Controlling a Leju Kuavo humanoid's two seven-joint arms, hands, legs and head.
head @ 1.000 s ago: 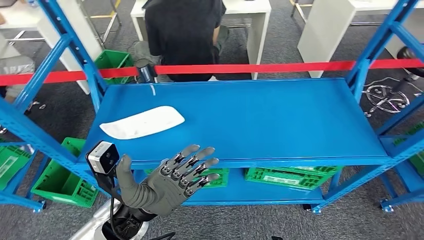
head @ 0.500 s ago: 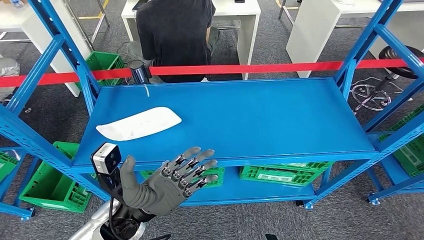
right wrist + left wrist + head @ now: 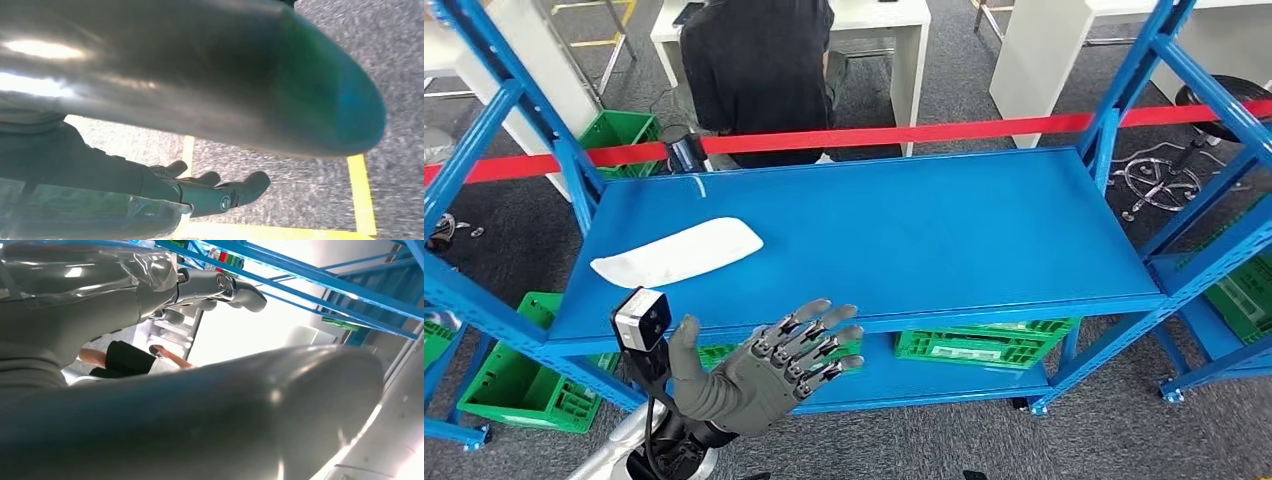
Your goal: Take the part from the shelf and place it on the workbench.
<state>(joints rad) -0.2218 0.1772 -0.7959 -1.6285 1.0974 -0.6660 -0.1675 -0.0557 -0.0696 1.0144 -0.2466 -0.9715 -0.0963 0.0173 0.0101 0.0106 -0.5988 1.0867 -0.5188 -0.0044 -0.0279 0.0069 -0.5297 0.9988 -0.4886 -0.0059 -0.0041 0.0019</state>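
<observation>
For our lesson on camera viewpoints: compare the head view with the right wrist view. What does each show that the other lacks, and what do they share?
Head view only: the white part lying on the blue shelf, the open left hand in front of it, a red tape, green crates, a seated person.
Right wrist view only: the empty right hand.
Both: grey carpet, yellow floor lines.

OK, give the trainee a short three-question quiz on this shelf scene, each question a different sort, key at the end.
1. True or false: the left hand is gripping the white part.
2. Multiple choice: the white part lies on A) the floor, B) the blue shelf, left portion, C) a green crate.
3. Fill in: the tape stretched behind the shelf is ___.

Key:
1. False; the hand hovers in front of the shelf edge with fingers spread, holding nothing.
2. B.
3. Red.
</observation>
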